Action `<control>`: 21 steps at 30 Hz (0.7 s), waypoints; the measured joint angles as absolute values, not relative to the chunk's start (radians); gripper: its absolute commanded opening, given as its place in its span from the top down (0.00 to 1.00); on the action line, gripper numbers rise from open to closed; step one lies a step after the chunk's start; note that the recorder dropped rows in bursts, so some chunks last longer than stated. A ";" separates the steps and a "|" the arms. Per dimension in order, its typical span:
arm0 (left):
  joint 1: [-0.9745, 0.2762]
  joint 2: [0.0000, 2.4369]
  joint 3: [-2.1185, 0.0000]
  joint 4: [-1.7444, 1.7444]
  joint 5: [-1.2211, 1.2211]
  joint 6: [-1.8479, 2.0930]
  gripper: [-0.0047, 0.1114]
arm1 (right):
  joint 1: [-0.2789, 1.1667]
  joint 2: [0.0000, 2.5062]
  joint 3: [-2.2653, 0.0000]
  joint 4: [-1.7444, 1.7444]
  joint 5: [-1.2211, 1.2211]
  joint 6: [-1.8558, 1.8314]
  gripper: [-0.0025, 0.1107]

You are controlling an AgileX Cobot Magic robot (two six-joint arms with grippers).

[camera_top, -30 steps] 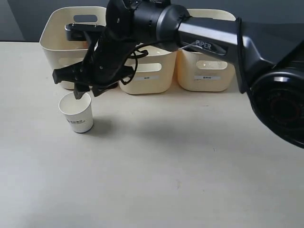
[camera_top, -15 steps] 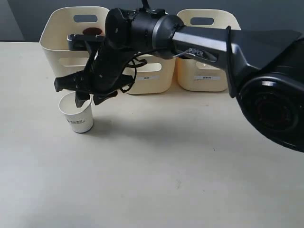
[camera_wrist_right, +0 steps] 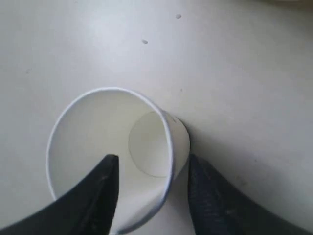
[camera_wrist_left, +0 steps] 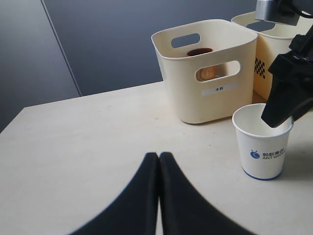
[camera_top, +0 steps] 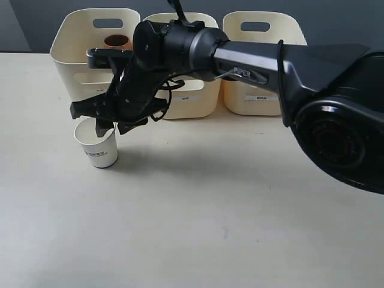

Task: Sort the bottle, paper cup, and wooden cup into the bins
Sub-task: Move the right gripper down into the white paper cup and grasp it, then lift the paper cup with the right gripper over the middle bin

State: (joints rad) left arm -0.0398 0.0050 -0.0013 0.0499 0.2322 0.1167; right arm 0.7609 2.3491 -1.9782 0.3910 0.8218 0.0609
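The white paper cup [camera_top: 97,146] stands upright on the table in front of the left bin [camera_top: 69,57]. My right gripper [camera_top: 112,127] reaches across and hangs open over the cup's rim. In the right wrist view one finger [camera_wrist_right: 100,191] is inside the paper cup [camera_wrist_right: 98,132] and the other finger [camera_wrist_right: 210,196] is outside its wall. The reddish-brown wooden cup [camera_top: 117,41] sits inside the left bin [camera_wrist_left: 186,98]. My left gripper [camera_wrist_left: 159,156] is shut and empty, low over the table, to one side of the paper cup [camera_wrist_left: 264,147]. The bottle is out of view.
The middle bin [camera_top: 192,99] and the right bin [camera_top: 264,90] stand in a row with the left one at the back of the table. The right arm [camera_top: 252,54] stretches across in front of them. A dark wall rises behind the bins.
The right arm has swung slightly back and down over the paper cup, uncovering the wooden cup in the left bin. The paper cup has not moved.
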 measured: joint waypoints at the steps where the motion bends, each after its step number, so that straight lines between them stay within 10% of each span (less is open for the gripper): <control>1: -0.040 0.005 -0.001 0.050 0.232 0.117 0.96 | 0.761 2.351 -1.978 0.393 0.822 0.061 0.59; 5: -0.040 0.005 -0.001 0.050 0.232 0.117 0.96 | 0.761 2.366 -1.978 0.395 0.822 0.061 0.65; 10: -0.040 0.005 -0.001 0.050 0.232 0.117 0.96 | 0.761 2.368 -1.978 0.395 0.822 0.061 0.98; 21: -0.040 0.005 -0.001 0.050 0.232 0.117 0.96 | 0.761 2.317 -1.978 0.311 0.824 0.059 0.98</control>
